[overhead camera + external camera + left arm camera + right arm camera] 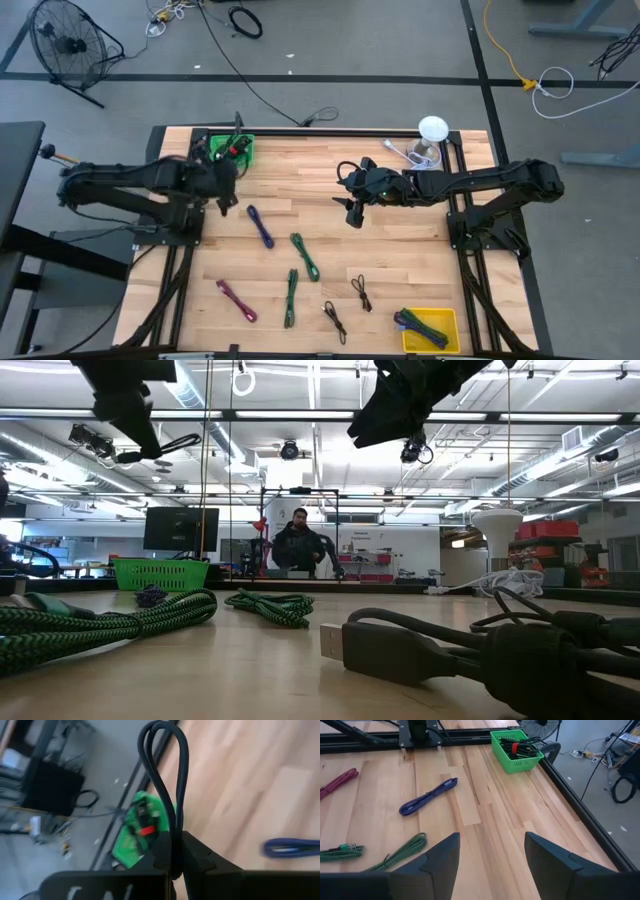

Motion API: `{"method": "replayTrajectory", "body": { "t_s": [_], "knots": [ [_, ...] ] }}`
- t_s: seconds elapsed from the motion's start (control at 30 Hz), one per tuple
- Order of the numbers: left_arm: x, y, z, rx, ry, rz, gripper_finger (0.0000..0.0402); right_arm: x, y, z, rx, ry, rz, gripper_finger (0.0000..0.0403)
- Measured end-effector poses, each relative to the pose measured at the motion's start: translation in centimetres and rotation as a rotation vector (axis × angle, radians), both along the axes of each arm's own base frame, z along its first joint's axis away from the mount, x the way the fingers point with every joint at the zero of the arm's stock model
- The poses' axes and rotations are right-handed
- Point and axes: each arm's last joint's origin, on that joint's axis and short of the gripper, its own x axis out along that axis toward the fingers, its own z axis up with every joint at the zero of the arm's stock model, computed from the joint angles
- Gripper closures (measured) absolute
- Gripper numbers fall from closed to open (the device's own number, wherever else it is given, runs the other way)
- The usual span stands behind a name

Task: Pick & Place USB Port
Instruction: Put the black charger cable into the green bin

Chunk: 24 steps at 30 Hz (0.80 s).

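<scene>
My left gripper (224, 186) is raised over the table's far left, just near of the green basket (232, 148), and is shut on a black USB cable (165, 775). The cable's folded loop sticks out past the fingertips. The basket holds other dark cables (520, 747). My right gripper (352, 210) hangs open over the table's middle with nothing between its fingers (492, 855). A blue cable (260, 226) lies flat on the wood between the two grippers. My left gripper pinches two side-by-side strands of the black cable (172, 837) between its two fingers, just below the fold. The loop (162, 740) stands out beyond the fingertips, clear of the table. The fingers hide the rest of the cable.
Loose on the table are two green cables (305, 255) (291, 297), a magenta one (236, 300) and two black ones (361, 292) (334, 320). A yellow tray (430, 328) with cables sits at the near right. A white lamp (432, 130) stands at the far right. A person (300, 545) sits beyond the table.
</scene>
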Motion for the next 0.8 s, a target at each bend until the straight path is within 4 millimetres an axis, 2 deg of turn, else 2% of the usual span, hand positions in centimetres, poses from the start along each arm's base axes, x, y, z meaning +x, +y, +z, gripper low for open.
{"method": "replayTrajectory", "body": {
  "t_s": [0.17, 0.37, 0.57, 0.8],
  "knots": [
    [0.1, 2.4, -0.3, 0.009, 0.045, 0.047, 0.0381, 0.0, 0.0, 0.0, -0.007, 0.002, 0.004, 0.0179],
    [0.4, 5.1, -3.5, -0.033, 0.101, 0.000, 0.0381, -0.1, 0.0, -0.1, -0.004, 0.014, 0.003, 0.0179],
    [-0.4, 7.6, -6.3, -0.059, 0.126, 0.008, 0.0381, -0.3, 0.0, -0.4, 0.014, 0.043, -0.008, 0.0179],
    [-1.5, 10.0, -8.1, -0.053, 0.073, 0.073, 0.0381, -0.2, 0.0, -0.4, 0.012, 0.042, -0.008, 0.0179]
  ]
}}
